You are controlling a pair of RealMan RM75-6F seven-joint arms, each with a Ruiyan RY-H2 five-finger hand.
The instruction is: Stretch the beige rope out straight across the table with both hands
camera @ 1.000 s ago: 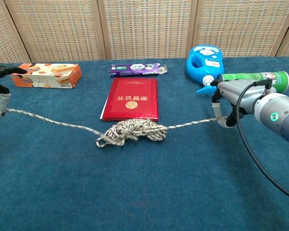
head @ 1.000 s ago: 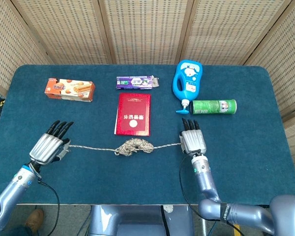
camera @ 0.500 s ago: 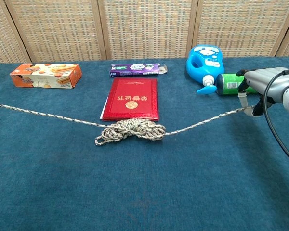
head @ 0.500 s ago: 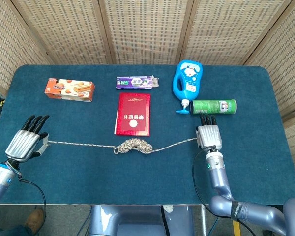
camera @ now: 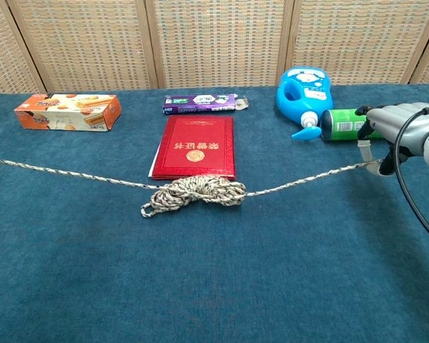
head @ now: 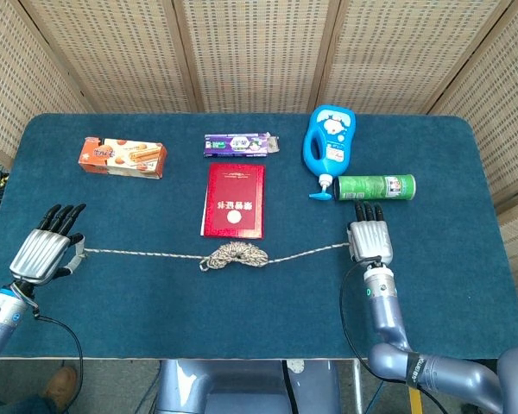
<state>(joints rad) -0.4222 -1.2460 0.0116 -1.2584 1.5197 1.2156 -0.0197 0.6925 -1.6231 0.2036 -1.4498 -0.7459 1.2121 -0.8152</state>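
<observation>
Both ends of the beige rope [head: 233, 254] are in my hands, with a tangled knot of coils bunched at its middle.

From my station I see the rope running across the blue tabletop [head: 242, 319], its clump lying just in front of the red booklet [head: 234, 200]. My left hand [head: 45, 250] pinches the left end near the tabletop's left edge, the other fingers reaching forward; my right hand [head: 369, 238] grips the right end, just in front of the green can [head: 375, 187]. Each stretch sags slightly toward the clump. Further back lie a blue bottle [head: 329, 145] touching the can, a purple packet [head: 239, 144], and an orange biscuit box [head: 122, 157] to the far left.
</observation>
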